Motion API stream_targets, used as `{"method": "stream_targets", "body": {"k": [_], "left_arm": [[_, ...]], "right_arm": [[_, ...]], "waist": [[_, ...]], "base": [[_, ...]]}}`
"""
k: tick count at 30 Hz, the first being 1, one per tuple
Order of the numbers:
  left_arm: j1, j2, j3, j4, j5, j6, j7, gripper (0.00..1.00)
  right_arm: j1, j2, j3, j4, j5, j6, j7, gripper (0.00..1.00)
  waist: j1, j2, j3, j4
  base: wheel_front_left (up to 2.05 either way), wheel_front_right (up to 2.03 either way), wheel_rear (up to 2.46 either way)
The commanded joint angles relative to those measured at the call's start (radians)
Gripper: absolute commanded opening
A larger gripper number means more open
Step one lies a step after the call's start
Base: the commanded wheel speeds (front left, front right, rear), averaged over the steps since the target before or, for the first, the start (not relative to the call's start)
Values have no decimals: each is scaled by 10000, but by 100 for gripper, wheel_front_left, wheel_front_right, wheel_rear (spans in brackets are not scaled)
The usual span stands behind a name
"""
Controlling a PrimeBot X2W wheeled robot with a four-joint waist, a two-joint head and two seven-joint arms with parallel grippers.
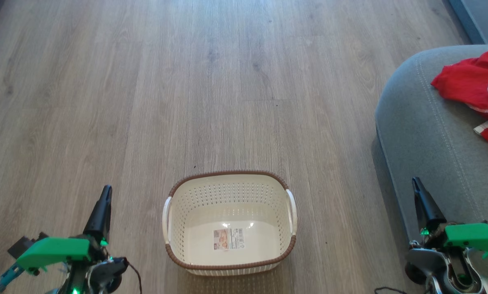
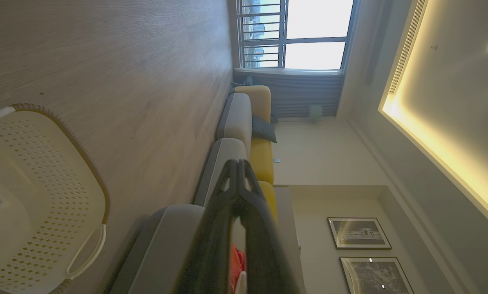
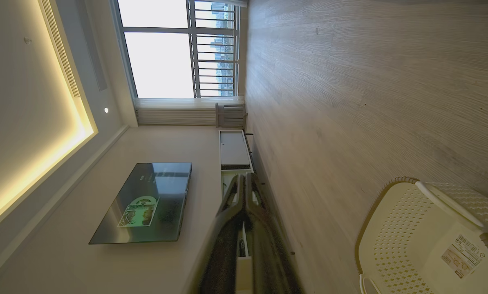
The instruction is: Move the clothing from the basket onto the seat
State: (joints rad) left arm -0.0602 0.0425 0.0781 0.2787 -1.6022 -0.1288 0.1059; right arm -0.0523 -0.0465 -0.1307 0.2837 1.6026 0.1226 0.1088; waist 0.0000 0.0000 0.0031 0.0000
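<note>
The cream perforated basket stands on the wood floor at the lower middle of the head view, with only its label sticker inside. Red clothing with white trim lies bunched on the grey seat at the right edge. My left gripper hangs left of the basket, fingers shut with nothing between them. My right gripper is over the seat's front edge, fingers shut and holding nothing. The left wrist view shows the basket, my gripper and a scrap of the red clothing. The right wrist view shows the basket and my gripper.
Bare wood floor spreads ahead and to the left of the basket. A row of grey and yellow sofa seats runs toward a window. Across the room are a wall television and a low cabinet.
</note>
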Motion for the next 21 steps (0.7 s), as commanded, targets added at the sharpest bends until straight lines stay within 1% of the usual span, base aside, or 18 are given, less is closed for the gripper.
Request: {"method": "stream_targets", "body": {"k": [1, 21], "left_arm": [[-480, 77, 358, -333, -63, -19, 74, 0], [-479, 77, 357, -334, -64, -19, 73, 0]], "right_arm": [[-557, -37, 167, -389, 60, 81, 45, 0], [-556, -37, 168, -389, 60, 81, 44, 0]], "waist": [[0, 0, 0, 0], [0, 0, 0, 0]], "base": [[0, 0, 0], [0, 0, 0]]}}
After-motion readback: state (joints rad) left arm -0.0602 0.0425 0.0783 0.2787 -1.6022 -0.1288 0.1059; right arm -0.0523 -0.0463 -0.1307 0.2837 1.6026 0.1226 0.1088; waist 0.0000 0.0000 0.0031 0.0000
